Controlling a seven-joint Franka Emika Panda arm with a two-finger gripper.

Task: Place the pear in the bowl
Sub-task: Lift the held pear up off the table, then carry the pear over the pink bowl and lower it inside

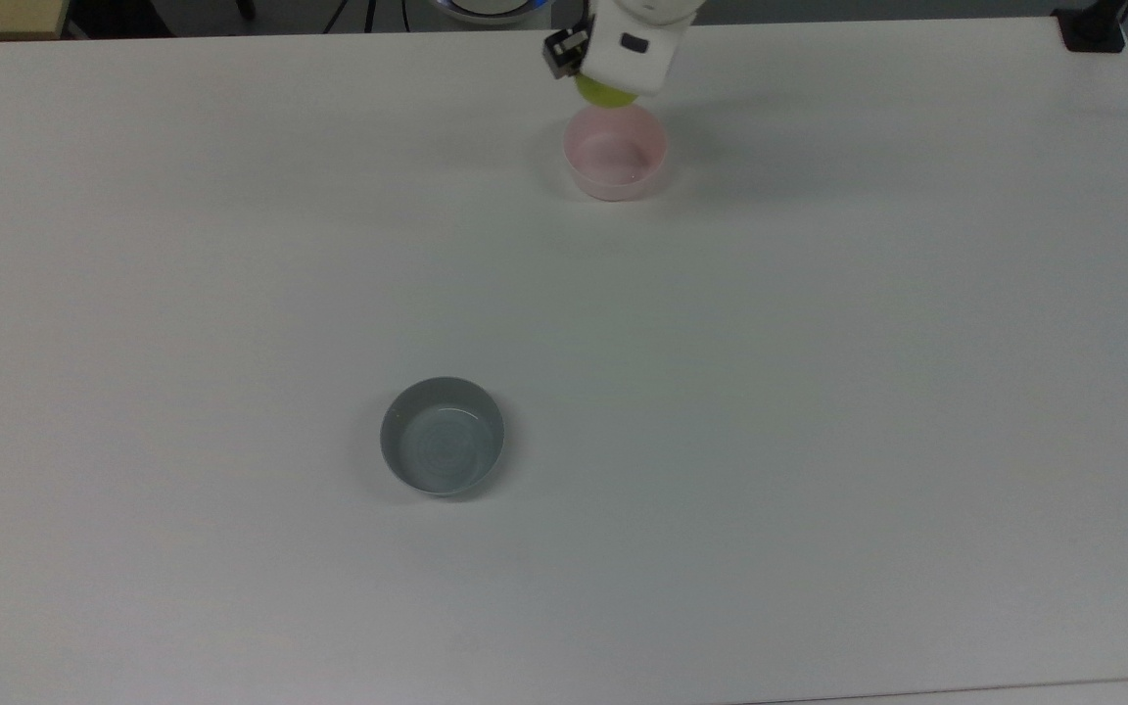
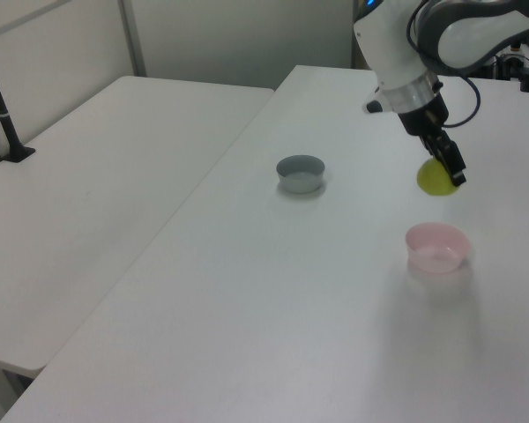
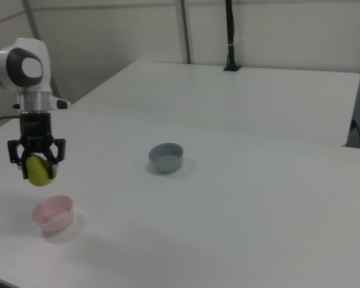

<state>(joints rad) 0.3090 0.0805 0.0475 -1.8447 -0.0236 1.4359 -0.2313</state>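
Observation:
My gripper (image 3: 38, 164) is shut on the yellow-green pear (image 3: 39, 170) and holds it in the air, a little above the pale pink bowl (image 3: 53, 213). In the top view the gripper (image 1: 613, 78) hides most of the pear (image 1: 600, 95), which peeks out just over the far rim of the pink bowl (image 1: 615, 152). In the left view the pear (image 2: 435, 179) hangs from the gripper (image 2: 451, 169) above the pink bowl (image 2: 437, 247), whose inside holds nothing.
A grey-blue bowl (image 1: 443, 436) of like size stands on the white table (image 1: 819, 392), well away from the pink one; it also shows as the grey-blue bowl (image 3: 166, 157) in the right view. A second white table (image 2: 88, 203) adjoins on the left view's left.

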